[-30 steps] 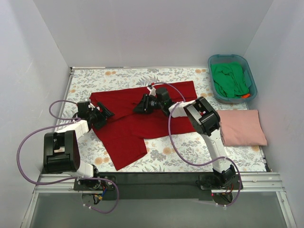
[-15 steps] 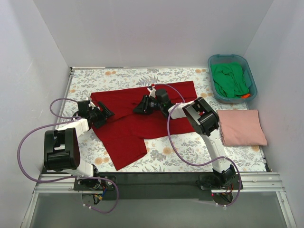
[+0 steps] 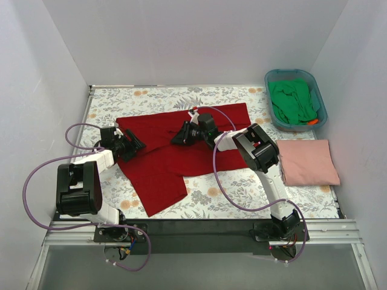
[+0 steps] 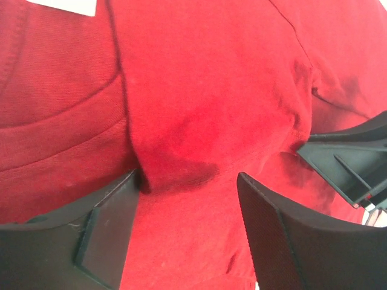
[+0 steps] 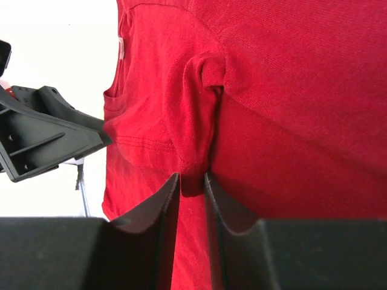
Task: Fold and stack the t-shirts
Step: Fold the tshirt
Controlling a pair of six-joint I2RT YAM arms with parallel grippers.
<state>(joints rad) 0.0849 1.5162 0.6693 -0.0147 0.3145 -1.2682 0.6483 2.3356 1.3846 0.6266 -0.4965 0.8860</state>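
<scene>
Top external view: deep red short-sleeved cloth t-shirt point(image 3: 163, 163) lies spread out, well left of the teal plastic tub point(image 3: 269, 106). Right gripper point(image 5: 192, 178) pinches a raised fold mid-shirt. Left gripper point(image 4: 187, 181) stands spread, straddling a ridge (collar side, farthest from tub).

The deep red t-shirt point(image 4: 205, 78) is filling the frame, its white neck label point(image 4: 63, 5) showing at the top left edge. The left gripper point(image 4: 188, 178) is standing with jaws apart, a raised fold of cloth lying between them against the left-hand finger point(image 4: 112, 229). The right gripper point(image 4: 338, 160) is reaching in from the right edge
</scene>
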